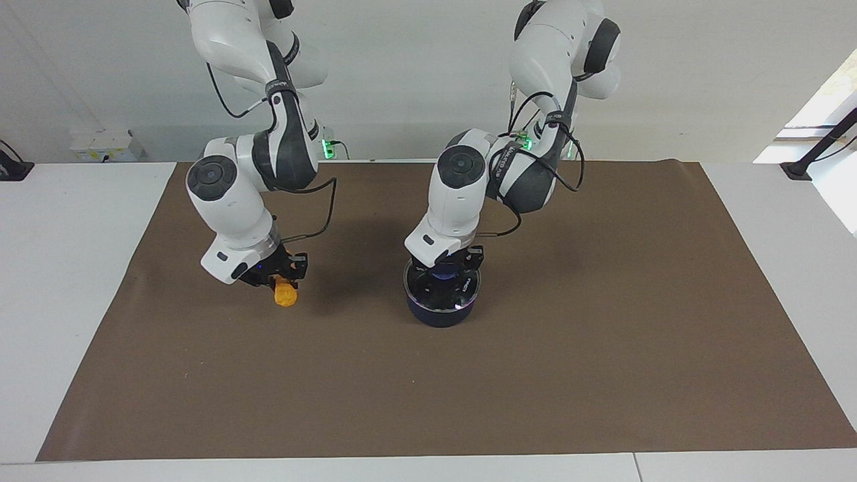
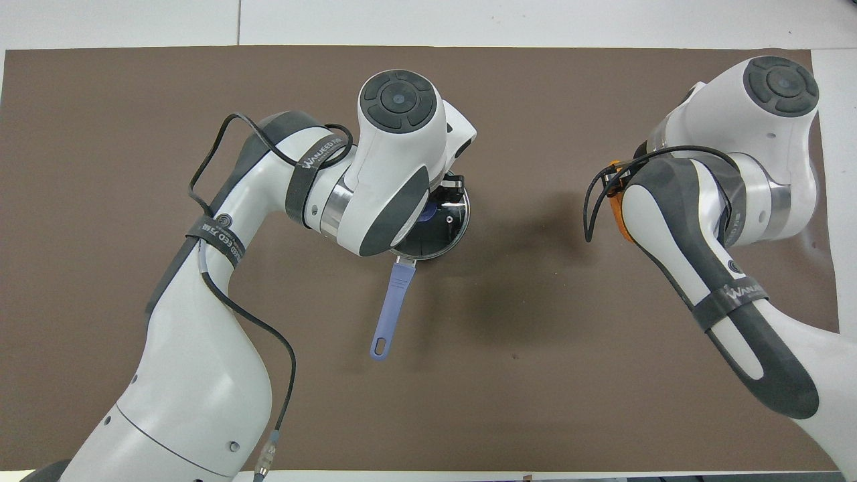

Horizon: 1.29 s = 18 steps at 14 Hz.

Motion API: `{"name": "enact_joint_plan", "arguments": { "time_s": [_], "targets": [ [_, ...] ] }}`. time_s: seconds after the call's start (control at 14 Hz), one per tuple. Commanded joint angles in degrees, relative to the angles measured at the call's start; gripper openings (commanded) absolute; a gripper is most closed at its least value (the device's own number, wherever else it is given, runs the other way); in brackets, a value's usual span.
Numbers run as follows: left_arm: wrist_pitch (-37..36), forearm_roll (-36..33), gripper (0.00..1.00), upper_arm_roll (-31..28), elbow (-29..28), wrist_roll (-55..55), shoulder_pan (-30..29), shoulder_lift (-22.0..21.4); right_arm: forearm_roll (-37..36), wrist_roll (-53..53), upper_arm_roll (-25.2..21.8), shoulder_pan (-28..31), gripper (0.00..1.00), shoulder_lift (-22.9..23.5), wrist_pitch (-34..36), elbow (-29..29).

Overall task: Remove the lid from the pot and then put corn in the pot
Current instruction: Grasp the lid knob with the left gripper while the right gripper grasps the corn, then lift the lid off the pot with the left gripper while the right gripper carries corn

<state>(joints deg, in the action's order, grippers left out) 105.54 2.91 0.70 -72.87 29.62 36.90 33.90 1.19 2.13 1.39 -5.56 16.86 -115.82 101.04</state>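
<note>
Left gripper (image 1: 447, 270) is clamping the lid (image 1: 442, 288) knob on the pot (image 1: 442, 312); a skewed lift could drag the pot. Right gripper (image 1: 281, 278) is pinching the corn (image 1: 286, 293), which could slip.

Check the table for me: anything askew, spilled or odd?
Nothing stands out. The pot sits upright with the lid level on it, the left gripper at the knob. The right gripper is at the corn, toward the right arm's end. No spill or damage visible.
</note>
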Motion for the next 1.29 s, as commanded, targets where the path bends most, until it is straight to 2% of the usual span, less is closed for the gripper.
{"name": "enact_joint_plan", "arguments": {
  "time_s": [0.0,0.21,0.36,0.57,0.64,0.93,1.07,1.21],
  "targets": [
    [0.81,-0.62,0.45,-0.61,-1.66,0.97,0.63,-1.03,0.21,1.03,0.10,0.28,0.00,0.27,0.51,-0.50],
    [0.72,-0.54,0.33,-0.61,-1.57,0.97,0.63,-1.03,0.21,1.03,0.10,0.11,0.00,0.19,1.03,-0.93],
    [0.29,-0.10,0.21,-0.52,-1.31,0.97,0.54,-1.21,0.39,0.86,0.10,-0.94,0.00,0.19,1.99,-2.07],
    [-0.94,2.97,0.00,-1.14,-1.13,0.88,-0.42,-4.62,0.30,0.77,0.10,-0.95,0.00,0.19,2.09,-2.25],
    [-1.90,3.42,0.00,-1.40,-1.13,0.80,-0.77,-5.85,0.30,0.77,0.10,-1.03,0.00,0.19,2.18,-2.60],
    [-7.01,3.86,0.00,-1.49,-1.13,0.10,-8.49,-10.60,0.83,-1.85,0.10,-3.48,0.00,0.89,3.40,-5.14],
    [-9.63,3.42,0.00,-1.40,-1.31,-3.75,-14.37,-11.23,0.39,-9.91,0.10,-9.09,0.00,3.34,8.56,-12.50],
    [-11.66,2.19,0.00,-1.40,-2.35,-13.92,-22.53,-11.49,0.48,-19.66,0.19,-14.19,0.00,7.02,12.61,-19.88]
  ]
}}
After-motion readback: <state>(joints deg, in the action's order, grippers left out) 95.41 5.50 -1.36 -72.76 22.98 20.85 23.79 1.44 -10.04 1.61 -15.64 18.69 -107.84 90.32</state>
